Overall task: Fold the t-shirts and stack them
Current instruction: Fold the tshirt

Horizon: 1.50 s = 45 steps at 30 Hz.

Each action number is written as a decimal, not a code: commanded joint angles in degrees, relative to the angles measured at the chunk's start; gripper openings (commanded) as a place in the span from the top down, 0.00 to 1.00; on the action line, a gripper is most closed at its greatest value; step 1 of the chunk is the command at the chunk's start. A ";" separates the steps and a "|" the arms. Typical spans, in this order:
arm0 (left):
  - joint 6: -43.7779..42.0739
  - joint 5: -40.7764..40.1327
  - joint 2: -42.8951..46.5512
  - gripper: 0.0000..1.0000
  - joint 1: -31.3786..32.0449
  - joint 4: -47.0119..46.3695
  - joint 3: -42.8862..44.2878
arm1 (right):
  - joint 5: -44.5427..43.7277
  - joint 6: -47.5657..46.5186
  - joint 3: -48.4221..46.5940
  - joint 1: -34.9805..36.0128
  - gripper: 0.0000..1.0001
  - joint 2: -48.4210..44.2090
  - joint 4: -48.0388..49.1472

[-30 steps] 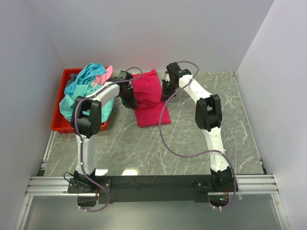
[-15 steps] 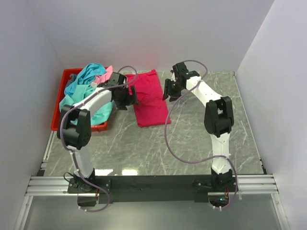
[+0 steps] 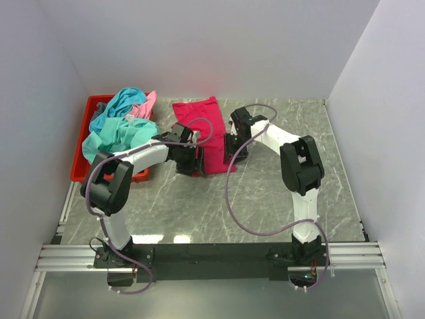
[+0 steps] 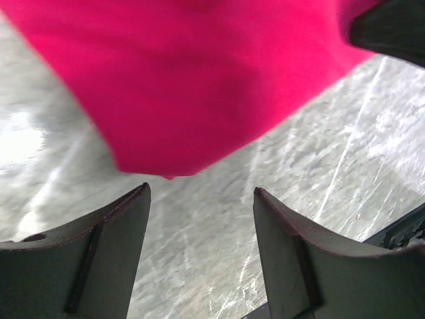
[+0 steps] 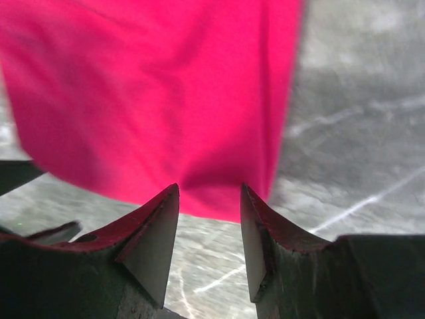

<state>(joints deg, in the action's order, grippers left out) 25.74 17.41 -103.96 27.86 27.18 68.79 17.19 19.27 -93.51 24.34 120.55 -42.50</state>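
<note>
Here, open grippers flank the magenta t-shirt (image 3: 202, 123)

The grey table (image 3: 265, 199) carries a red bin (image 3: 78, 171) at its left, heaped with a teal t-shirt (image 3: 116, 136) and a pink t-shirt (image 3: 147, 103). The magenta t-shirt lies folded, far-centre. The left gripper (image 4: 200, 193) gapes empty at its near corner, and the right gripper (image 5: 210, 189) gapes empty at its right edge.

Both arms wearing white shells with black joint housings: left arm (image 3: 146, 154), right arm (image 3: 302, 206). Purple-grey cable (image 3: 228, 189) trailing in loose loops off each. Black base bar (image 3: 212, 252) sitting on silver rail (image 3: 66, 256) along lower frame. Left claw (image 4: 201, 199), right claw (image 5: 209, 199) showing dark wedge-shaped fingers (image 4: 106, 259).
</note>
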 commanded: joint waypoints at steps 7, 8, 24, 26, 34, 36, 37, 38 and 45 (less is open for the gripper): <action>-0.34 -4.83 1.66 0.35 3.08 -0.56 0.02 | -1.90 0.77 6.94 -0.61 0.51 -6.47 2.60; -0.25 -5.71 1.83 0.36 3.17 -0.29 0.02 | -1.81 0.86 7.38 -0.61 0.51 -6.56 2.95; 3.53 -13.45 5.87 0.44 3.78 -1.07 -3.14 | 2.14 1.65 13.00 -2.37 0.62 -6.65 6.47; 4.06 -13.72 6.23 0.46 3.78 -1.43 -3.32 | 3.11 1.48 13.36 -2.28 0.70 -6.56 6.47; 5.46 -15.82 6.05 0.57 3.96 -2.31 -3.93 | 3.03 1.56 13.45 -2.28 0.92 -5.94 5.85; 5.99 -16.44 6.31 0.59 3.96 -2.48 -4.63 | 2.76 1.65 13.53 -2.19 0.93 -6.03 5.85; 6.25 -16.96 6.93 0.59 3.96 -2.74 -4.98 | 2.67 1.56 13.45 -2.19 0.94 -6.03 5.76; 6.69 -17.14 7.11 0.60 3.96 -3.27 -5.42 | 2.67 1.65 13.45 -2.19 0.93 -6.03 5.76; 7.05 -17.23 5.97 0.61 4.22 -5.03 -4.73 | 2.94 1.74 13.18 -2.19 0.94 -5.94 5.68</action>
<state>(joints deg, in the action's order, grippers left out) 31.48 1.19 -99.35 31.53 24.99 62.94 19.97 21.17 -80.23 21.98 116.25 -36.73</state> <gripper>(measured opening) 0.392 0.066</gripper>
